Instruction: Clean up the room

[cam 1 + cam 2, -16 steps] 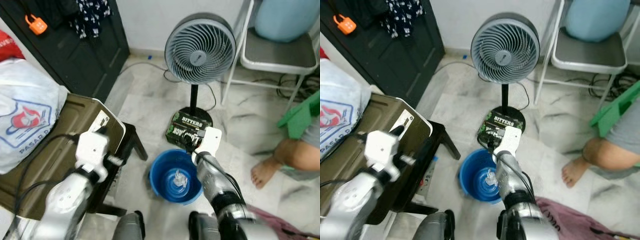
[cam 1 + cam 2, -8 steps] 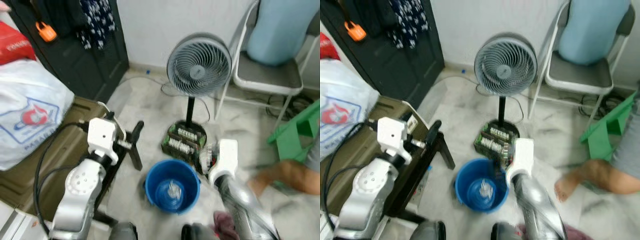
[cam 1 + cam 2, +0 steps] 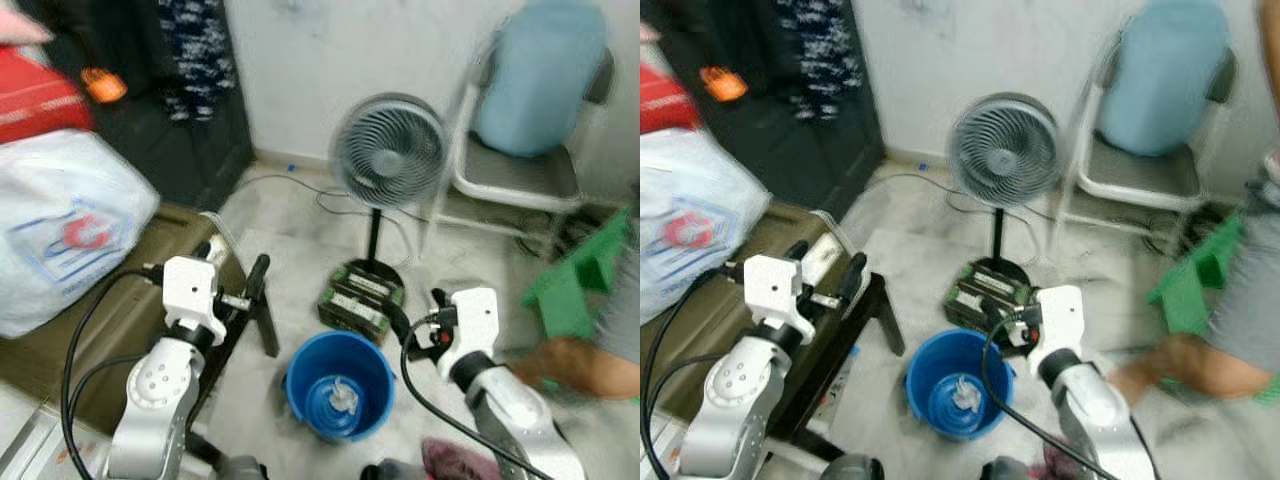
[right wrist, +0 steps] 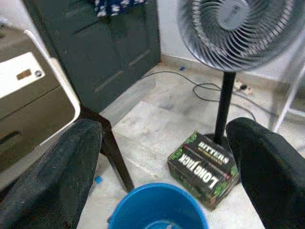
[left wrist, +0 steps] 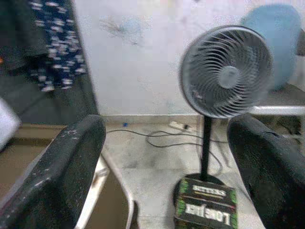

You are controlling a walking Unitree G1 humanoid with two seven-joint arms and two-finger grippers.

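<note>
Hovering with fingers spread and empty, the right gripper [image 4: 162, 167] is hanging just right of the round blue plastic bucket [image 3: 339, 384], which is holding a crumpled clear wrapper [image 3: 342, 396]. The left gripper [image 5: 167, 176], also spread wide, is pointing far toward the grey pedestal fan [image 3: 389, 154]. Swinging either arm risks tipping the bucket or snagging the fan's cable.

Pale marble floor [image 3: 300, 215], white wall [image 3: 330, 50], dark wardrobe doors [image 3: 190, 130], grey pedestal fan [image 3: 389, 152] beside a white folding chair [image 3: 520, 180], green stool [image 3: 580, 285].
</note>
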